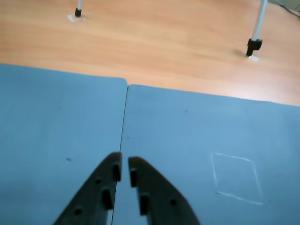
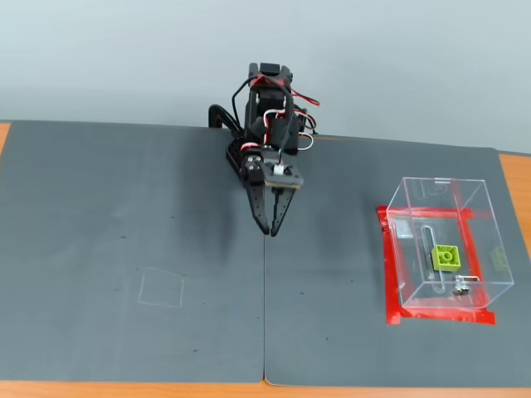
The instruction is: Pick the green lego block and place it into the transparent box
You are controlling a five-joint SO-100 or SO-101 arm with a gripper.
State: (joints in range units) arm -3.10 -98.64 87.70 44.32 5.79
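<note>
Green lego block (image 2: 446, 256) sits inside transparent box (image 2: 444, 192), w/ box on red tape square (image 2: 390, 274). Tool (image 2: 270, 230) closed, empty, well left of box, above grey mat (image 2: 124, 207) seam.

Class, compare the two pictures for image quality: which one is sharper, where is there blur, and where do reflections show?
Wrist view: soft overall, with the dark tool blurred at the bottom edge. Fixed view: sharper and evenly lit; the transparent box shows a faint reflection of the green lego block on its right wall.
</note>
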